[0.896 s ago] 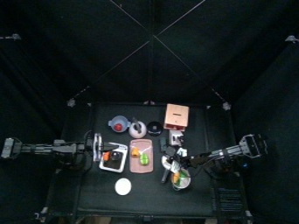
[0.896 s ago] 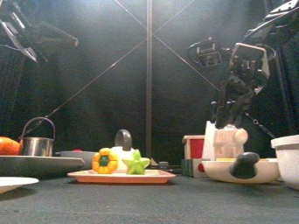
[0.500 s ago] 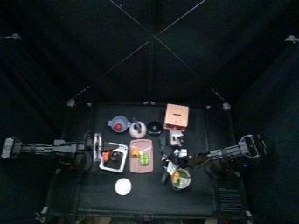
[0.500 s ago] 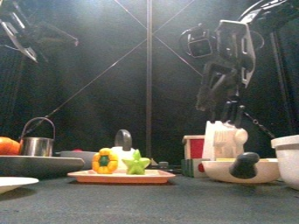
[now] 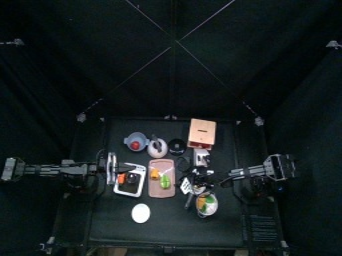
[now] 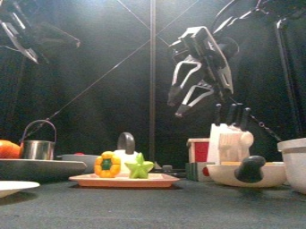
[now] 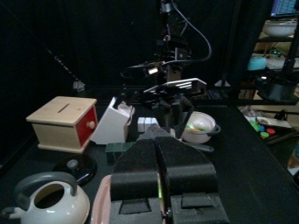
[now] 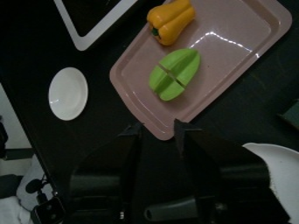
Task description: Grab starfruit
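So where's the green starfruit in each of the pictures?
Top view: starfruit is the green speck on the pink tray, mid-table.
Front view: starfruit stands on the tray, lower middle, right of the orange pepper.
Left wrist view: not visible.
Right wrist view: starfruit lies on the tray, above the right pincer.
Shared landmark: the pink tray with the orange pepper beside the starfruit.

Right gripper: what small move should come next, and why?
Probably lower the right gripper toward the green starfruit. The starfruit lies untouched on the pink tray beside the yellow pepper, and in the front view the gripper hangs well above it.
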Motion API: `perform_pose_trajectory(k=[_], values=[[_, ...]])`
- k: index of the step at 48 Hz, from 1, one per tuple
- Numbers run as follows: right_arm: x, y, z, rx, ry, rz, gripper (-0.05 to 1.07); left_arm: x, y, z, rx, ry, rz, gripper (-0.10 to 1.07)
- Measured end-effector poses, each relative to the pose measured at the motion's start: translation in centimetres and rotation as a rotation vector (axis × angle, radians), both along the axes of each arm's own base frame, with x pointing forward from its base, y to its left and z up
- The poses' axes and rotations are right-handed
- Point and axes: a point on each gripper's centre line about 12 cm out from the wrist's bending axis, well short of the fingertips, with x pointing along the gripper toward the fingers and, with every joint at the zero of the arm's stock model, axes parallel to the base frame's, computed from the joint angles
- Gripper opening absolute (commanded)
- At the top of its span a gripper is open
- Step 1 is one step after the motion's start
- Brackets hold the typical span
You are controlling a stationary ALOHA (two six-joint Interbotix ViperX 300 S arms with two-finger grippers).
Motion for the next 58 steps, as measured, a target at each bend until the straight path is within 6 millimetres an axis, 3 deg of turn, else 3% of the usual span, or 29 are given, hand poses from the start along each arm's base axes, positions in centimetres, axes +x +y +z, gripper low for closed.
perform_pose_trajectory(k=[10, 43, 58], values=[[0.9, -0.3, -1.6, 0.008, 0.039, -0.014, 1.05, 0.0, 0.0, 0.0, 0.0, 0.002, 0.0, 0.01], [4.7, -2.7, -6.7, 0.019, 0.14, -0.082, 1.04, 0.0, 0.0, 0.0, 0.0, 0.0, 0.0, 0.01], [5.7, -2.8, -7.6, 0.062, 0.136, -0.112, 1.04, 0.0, 0.0, 0.0, 0.0, 0.0, -0.002, 0.01]])
